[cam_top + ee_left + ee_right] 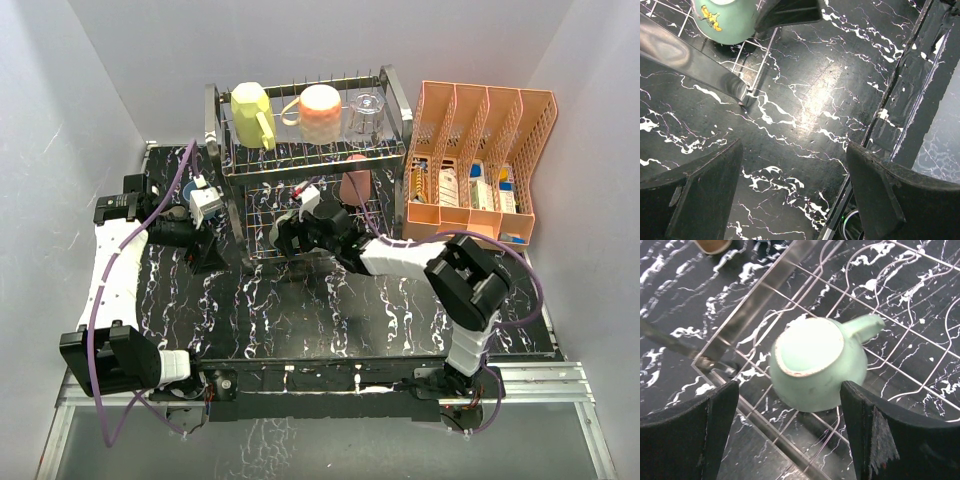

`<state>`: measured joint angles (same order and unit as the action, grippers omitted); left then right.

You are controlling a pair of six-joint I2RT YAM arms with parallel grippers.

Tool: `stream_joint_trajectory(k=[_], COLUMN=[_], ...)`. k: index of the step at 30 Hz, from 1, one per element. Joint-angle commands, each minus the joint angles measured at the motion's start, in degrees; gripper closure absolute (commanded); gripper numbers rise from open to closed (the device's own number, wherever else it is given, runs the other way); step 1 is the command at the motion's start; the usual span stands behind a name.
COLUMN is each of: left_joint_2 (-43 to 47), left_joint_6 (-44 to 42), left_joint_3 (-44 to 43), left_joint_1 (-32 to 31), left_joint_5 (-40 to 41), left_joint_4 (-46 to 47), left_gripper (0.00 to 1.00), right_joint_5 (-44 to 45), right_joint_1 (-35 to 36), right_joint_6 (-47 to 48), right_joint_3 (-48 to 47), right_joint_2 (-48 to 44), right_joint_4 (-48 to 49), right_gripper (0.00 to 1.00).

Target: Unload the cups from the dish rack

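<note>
The chrome dish rack (228,150) stands at the back middle. Its top tier holds a pale yellow mug (252,110), a peach-pink mug (320,112) and a clear glass (367,112). A salmon-red cup (355,185) sits on the lower tier. A teal-green cup (812,365) lies upside down on the lower tier's wires, also in the left wrist view (722,17). My right gripper (790,435) is open, one finger on each side of the teal cup's near side, not touching; it is at the rack's front left (287,240). My left gripper (795,190) (207,255) is open and empty over the table, left of the rack.
An orange mesh file organiser (480,110) with small items stands right of the rack. The rack's shiny side frame (685,60) runs close to the left gripper. A brown-rimmed object (712,245) shows beyond the rack's frame. White walls enclose the black marbled table (330,310).
</note>
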<state>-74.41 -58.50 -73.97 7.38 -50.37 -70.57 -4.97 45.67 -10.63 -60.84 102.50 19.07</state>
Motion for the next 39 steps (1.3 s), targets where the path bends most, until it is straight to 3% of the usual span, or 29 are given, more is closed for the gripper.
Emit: stream_joint_trajectory(k=[1, 7, 20, 29, 39], left_joint_2=[1.9, 2.0, 1.8, 1.6, 2.2], left_joint_6=[-1.7, -1.7, -2.9, -3.5, -5.3], left_joint_3=[-1.2, -1.5, -1.3, -1.5, -2.7], left_joint_1=[-0.1, -0.1, -0.1, -0.1, 0.0], left_joint_5=[-1.4, -1.7, -1.4, -0.8, 0.1], left_joint_4=[-1.7, -1.8, -2.6, -3.3, -5.7], left_gripper=[0.19, 0.19, 0.19, 0.19, 0.19], right_joint_5=[2.9, 5.9, 4.4, 3.9, -17.5], right_joint_1=[-0.2, -0.7, -0.6, -0.4, -5.0], right_joint_6=[3.7, 3.8, 2.2, 8.2, 21.5], right_joint_3=[-5.4, -9.9, -14.4, -15.5, -16.7], right_joint_2=[3.9, 7.9, 12.7, 15.1, 16.4], right_joint_4=[-2.9, -5.7, 0.0, 4.7, 4.0], right_gripper=[0.14, 0.15, 0.12, 0.02, 0.02])
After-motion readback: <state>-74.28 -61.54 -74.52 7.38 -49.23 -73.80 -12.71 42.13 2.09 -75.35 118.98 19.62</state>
